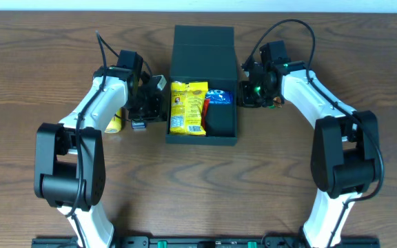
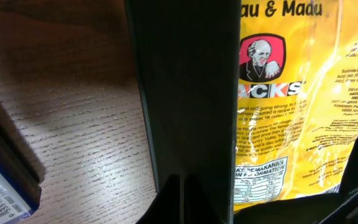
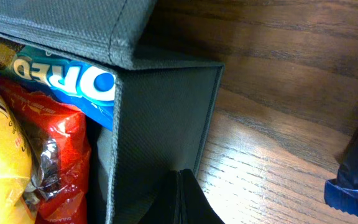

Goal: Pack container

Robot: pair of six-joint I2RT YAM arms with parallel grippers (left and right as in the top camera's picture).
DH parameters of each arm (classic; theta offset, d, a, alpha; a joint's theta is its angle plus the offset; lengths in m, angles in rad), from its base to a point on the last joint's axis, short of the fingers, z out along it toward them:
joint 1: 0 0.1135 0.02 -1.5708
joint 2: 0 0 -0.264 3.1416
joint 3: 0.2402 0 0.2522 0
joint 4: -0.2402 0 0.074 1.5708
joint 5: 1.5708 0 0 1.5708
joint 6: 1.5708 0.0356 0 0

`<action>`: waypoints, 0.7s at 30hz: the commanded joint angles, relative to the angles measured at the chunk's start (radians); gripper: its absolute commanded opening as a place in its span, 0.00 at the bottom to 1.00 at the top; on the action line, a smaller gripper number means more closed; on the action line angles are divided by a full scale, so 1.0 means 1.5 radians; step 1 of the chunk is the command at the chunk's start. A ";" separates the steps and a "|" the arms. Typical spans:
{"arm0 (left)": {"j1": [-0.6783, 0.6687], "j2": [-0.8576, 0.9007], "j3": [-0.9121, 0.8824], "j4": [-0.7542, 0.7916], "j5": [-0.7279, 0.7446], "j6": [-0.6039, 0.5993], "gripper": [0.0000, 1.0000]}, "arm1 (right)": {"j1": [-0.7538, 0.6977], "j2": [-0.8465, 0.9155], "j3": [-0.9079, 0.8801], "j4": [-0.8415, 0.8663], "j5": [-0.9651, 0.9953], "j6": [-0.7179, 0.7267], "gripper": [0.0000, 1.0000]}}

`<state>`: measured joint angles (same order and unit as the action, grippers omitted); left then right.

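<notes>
Three packets already lie in the container point(image 1: 202, 140), which sits mid-worktop between my two arms with its flap lid laid back on the far side: a yellow packet point(image 1: 188, 107) along its left half, an Oreo packet point(image 1: 219, 97) at the far right, and a red packet point(image 1: 206, 109) tucked between them. I judge the packing well under way but not finished. A small yellow item point(image 1: 114, 123) lies out on the worktop point(image 1: 47, 55) beside my left arm, the lid is not yet closed, and there is dark free space in the near right of the box. The left hand point(image 1: 156, 102) sits at the container's left wall and the right hand point(image 1: 248, 91) at its right wall, both closed. Whether either is pinching the wall or only resting against it, I cannot tell. The overhead gives me the whole layout, but the arms hide what lies under them. The left wrist camera looks straight down the left wall, with the yellow packet's printing inside and, out on the wood, a dark blue packet point(image 2: 2, 186) with a barcode. The overhead shows only a sliver there. The right wrist camera shows the Oreo packet pressed under the lid's fold at the corner, plus another blue packet point(image 3: 353, 180) outside the box at the frame's edge. I cannot make that one out from above, so I count at least three things left to pack.
</notes>
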<state>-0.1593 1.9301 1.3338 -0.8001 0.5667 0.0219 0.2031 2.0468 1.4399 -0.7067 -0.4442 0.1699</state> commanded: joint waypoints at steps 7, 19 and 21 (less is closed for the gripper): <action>0.025 -0.038 0.026 -0.021 -0.095 -0.023 0.06 | -0.032 0.004 0.147 -0.131 0.028 -0.024 0.01; 0.082 -0.167 0.044 -0.095 -0.457 0.004 0.65 | -0.040 0.004 0.315 -0.247 0.042 -0.073 0.63; 0.097 -0.164 0.026 -0.085 -0.433 0.025 0.65 | -0.040 0.004 0.315 -0.248 0.042 -0.080 0.65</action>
<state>-0.0418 1.6661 1.3987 -0.9314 -0.0486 0.0177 0.1459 2.0548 1.8973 -1.0740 -0.3847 0.0750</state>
